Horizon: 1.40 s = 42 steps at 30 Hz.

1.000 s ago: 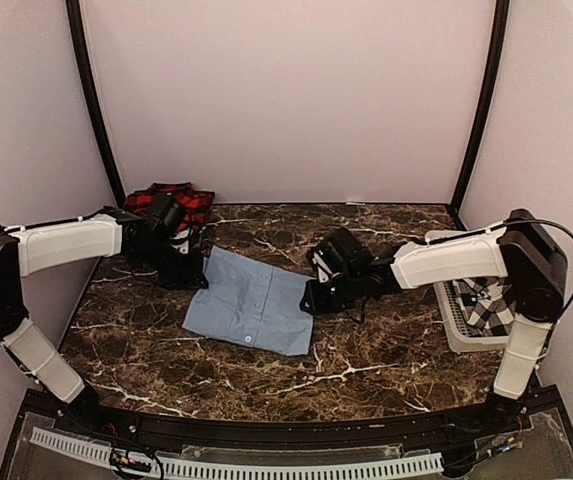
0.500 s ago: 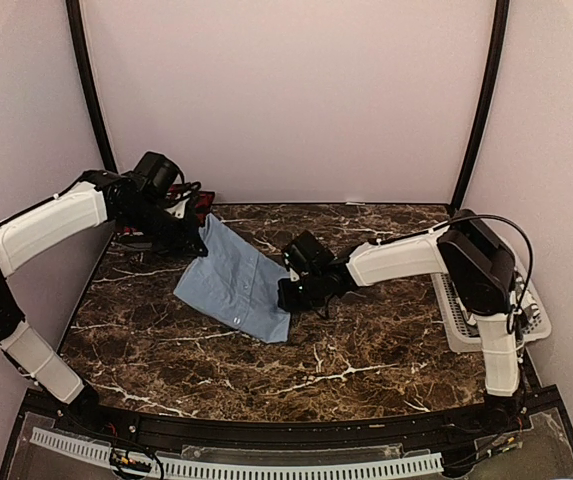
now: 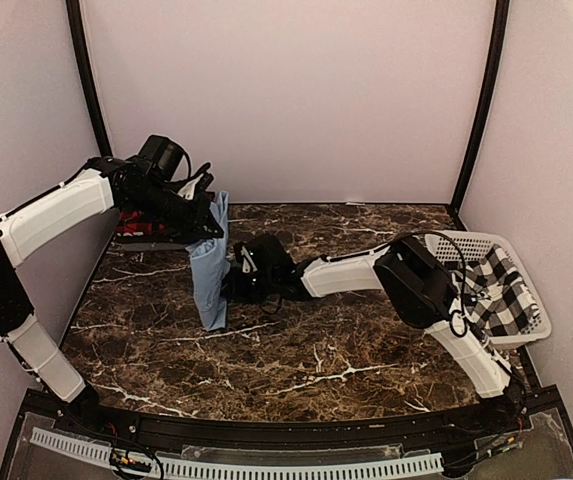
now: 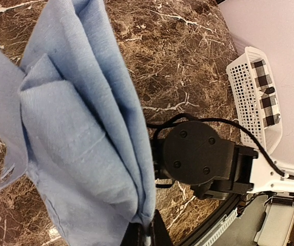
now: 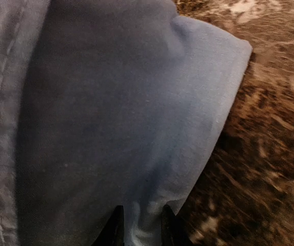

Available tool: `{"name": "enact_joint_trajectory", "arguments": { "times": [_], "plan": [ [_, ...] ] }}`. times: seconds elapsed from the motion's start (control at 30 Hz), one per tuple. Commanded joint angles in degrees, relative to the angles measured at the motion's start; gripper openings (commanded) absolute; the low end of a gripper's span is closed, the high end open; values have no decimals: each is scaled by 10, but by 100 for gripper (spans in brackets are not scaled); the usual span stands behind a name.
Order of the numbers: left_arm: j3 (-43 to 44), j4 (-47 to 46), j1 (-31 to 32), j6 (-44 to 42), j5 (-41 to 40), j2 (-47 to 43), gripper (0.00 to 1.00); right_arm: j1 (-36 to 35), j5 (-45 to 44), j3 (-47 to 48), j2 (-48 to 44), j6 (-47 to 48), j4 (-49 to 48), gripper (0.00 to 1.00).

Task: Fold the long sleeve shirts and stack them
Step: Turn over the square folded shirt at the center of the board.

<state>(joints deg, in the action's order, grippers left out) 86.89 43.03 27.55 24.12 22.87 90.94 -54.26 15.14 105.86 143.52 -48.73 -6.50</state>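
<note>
The light blue shirt (image 3: pixel 209 278) hangs folded in the air over the back left of the table, held from two sides. My left gripper (image 3: pixel 209 222) is shut on its upper edge; in the left wrist view the cloth (image 4: pixel 75 128) is pinched between the fingertips of that gripper (image 4: pixel 147 237). My right gripper (image 3: pixel 234 283) is partly open on the shirt's right edge, and its wrist view shows the blue cloth (image 5: pixel 111 113) bunched between the two fingertips of this gripper (image 5: pixel 141 228). The red-and-black plaid shirt (image 3: pixel 129 230) lies behind, mostly hidden by the left arm. The checked shirt (image 3: pixel 498 285) lies in the basket.
A white lattice basket (image 3: pixel 463 240) stands at the table's right edge, also seen in the left wrist view as the basket (image 4: pixel 241 84). The right arm stretches across the middle of the marble table (image 3: pixel 346 350). Walls close in the left, back and right.
The left arm has risen and the right arm has swung left. The blue shirt, flat on the table a second ago, is lifted and now hangs upright between the grippers.
</note>
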Motion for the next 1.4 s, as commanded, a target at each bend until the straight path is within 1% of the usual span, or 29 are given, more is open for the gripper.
{"name": "enact_joint_trajectory", "arguments": {
  "times": [0.0,0.07,0.17,0.27,0.37,0.43,0.47,0.53,0.7,0.93,1.1,1.17,1.23,1.33,1.37],
  "plan": [
    [33,-35,2,8,41,16,0,-8,80,77,56,-75,-129,24],
    [36,-45,1,8,46,26,0,-7,98,95,72,-91,-156,26],
    [36,-52,1,9,52,42,0,-3,130,110,84,-117,-202,33],
    [36,-70,1,16,64,55,0,-1,166,127,100,-162,-251,35],
    [45,-80,1,22,90,69,0,-2,176,129,108,-201,-294,38],
    [50,-85,1,24,99,79,0,-3,180,131,112,-221,-310,38],
    [53,-86,2,23,100,87,0,-3,176,126,109,-226,-308,38],
    [54,-85,1,20,104,97,0,-1,160,86,90,-230,-300,38],
    [28,-96,2,16,113,104,0,11,111,-59,10,-194,-296,39],
    [-3,-115,2,17,122,99,0,25,71,-200,-71,-167,-312,41],
    [-9,-129,3,23,127,99,0,37,29,-321,-182,-137,-302,42],
    [-10,-138,7,26,126,102,0,46,16,-358,-240,-117,-271,44],
    [-9,-147,17,33,117,110,0,56,-8,-389,-305,-89,-215,45],
    [-2,-185,60,56,95,143,0,72,-67,-433,-416,-41,-88,51],
    [3,-195,87,72,79,153,0,80,-85,-454,-454,-32,-59,53]
  ]
}}
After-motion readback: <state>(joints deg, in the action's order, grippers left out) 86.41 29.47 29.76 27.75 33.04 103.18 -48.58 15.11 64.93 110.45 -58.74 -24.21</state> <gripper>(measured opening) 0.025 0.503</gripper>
